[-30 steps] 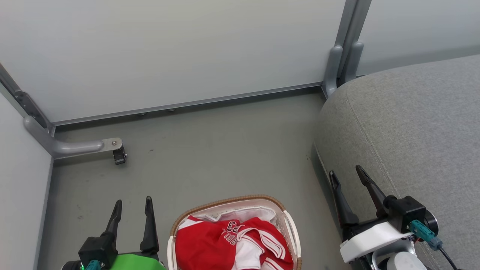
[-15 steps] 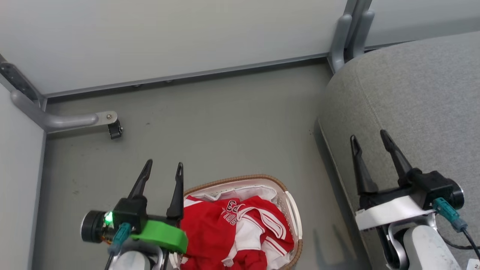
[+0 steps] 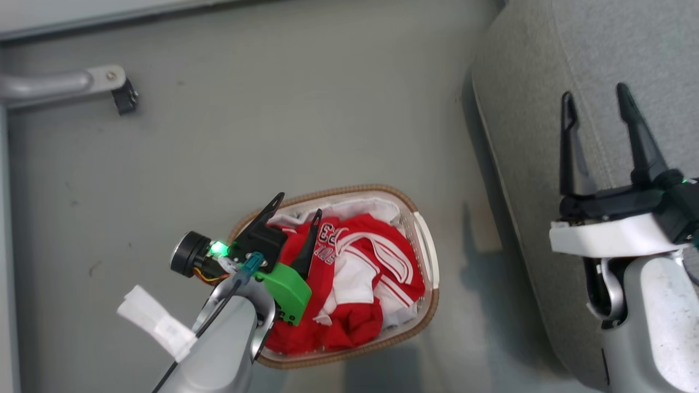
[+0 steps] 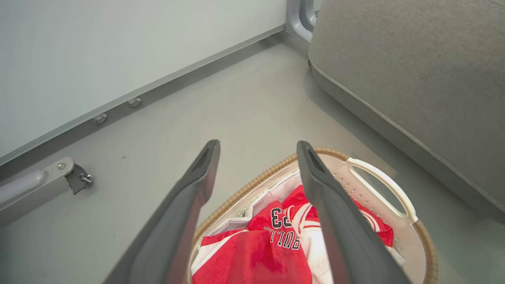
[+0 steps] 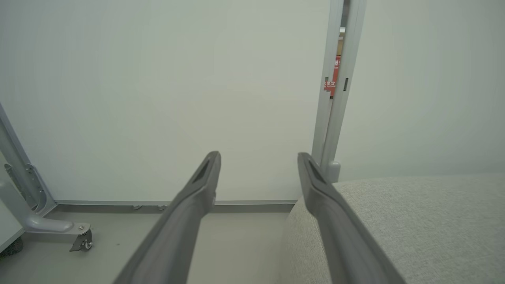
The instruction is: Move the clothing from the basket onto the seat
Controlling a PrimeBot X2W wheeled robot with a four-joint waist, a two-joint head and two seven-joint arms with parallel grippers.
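Red clothing [image 3: 349, 322], 2 garments, heaped in the white perforated basket [image 3: 426, 245] with the brown woven rim, down on the grey floor [image 3: 273, 109]: a lettered jersey [image 3: 330, 240] on top, a red-and-white piece with striped trim [image 3: 387, 256] just beside it, a white liner cloth [image 3: 377, 207] underneath. No clothing on the visible part of the grey upholstered seat [image 3: 546, 82], to the right of the basket and near it.

Left gripper [image 3: 300, 203]: over the left side of the basket, jaws wide apart, holding nothing; 1 finger above the rim, the other above the jersey. Touching the cloth or not: cannot tell. Right gripper [image 3: 594, 91]: also spread wide, empty, above the edge of the seat.

Probably the reach for the first grasp. Possible trouble from here:
- Outer finger landing on the rim and not inside it, so pushing or tipping the light basket.
- Pinching the liner together with the jersey, so lifting the basket as well.
- Pulling 1 garment while tangled with the other, then losing the second one on the floor between basket and seat.

Safer to close nearer the middle of the heap.
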